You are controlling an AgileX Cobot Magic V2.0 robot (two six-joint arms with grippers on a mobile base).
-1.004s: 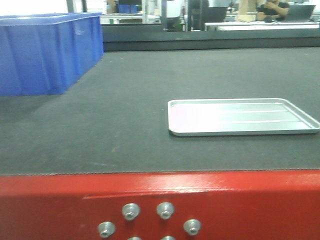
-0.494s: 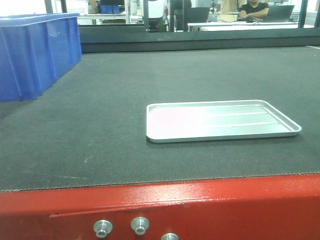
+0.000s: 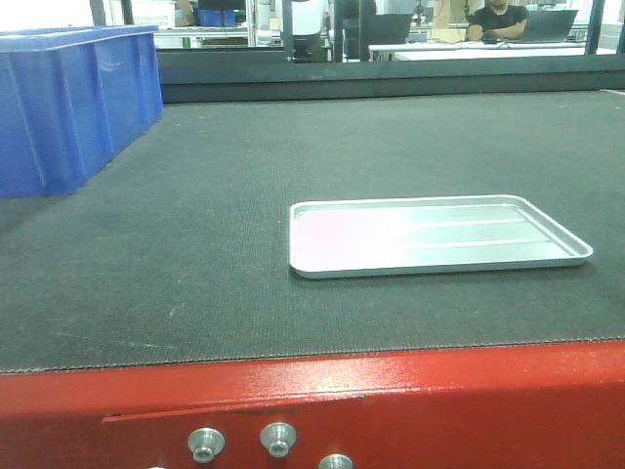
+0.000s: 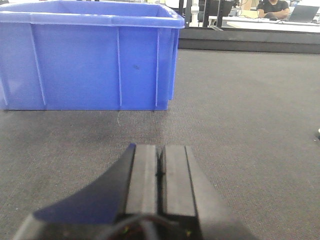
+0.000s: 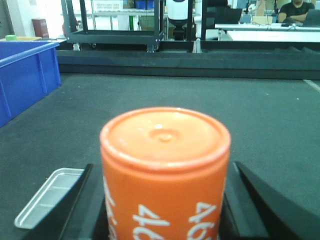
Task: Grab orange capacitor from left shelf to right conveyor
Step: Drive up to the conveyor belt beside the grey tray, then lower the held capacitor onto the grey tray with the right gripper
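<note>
- Orange capacitor [image 5: 165, 137] upright, clamped in the right gripper [image 5: 164, 167], one dark finger against each flank; flat top facing the wrist camera, white numerals down its side.
- Out over the dark belt of the right conveyor [image 3: 195, 244]; whether its base touches the belt, impossible to tell.
- Left gripper [image 4: 160, 150] closed, pads pressed flat together with nothing between them, low over the belt and pointed at the near wall of the blue bin [image 4: 85, 60].
- Blue bin at the far left of the belt, its right corner rising straight from the fabric.
- Silver tray [image 3: 435, 234] flat on the belt right of centre, with a shallow raised rim, well apart from the bin.
- Wide bare belt between bin and tray, and more on the near side up to the red front edge [image 3: 410, 386].
- Silver bolts [image 3: 278, 437] low on that red edge, left of centre.
- Dark raised ledge [image 3: 391, 78] closing the far side of the belt.
- In the right wrist view, tray corner low and left of the capacitor, open belt ahead and to the right.
</note>
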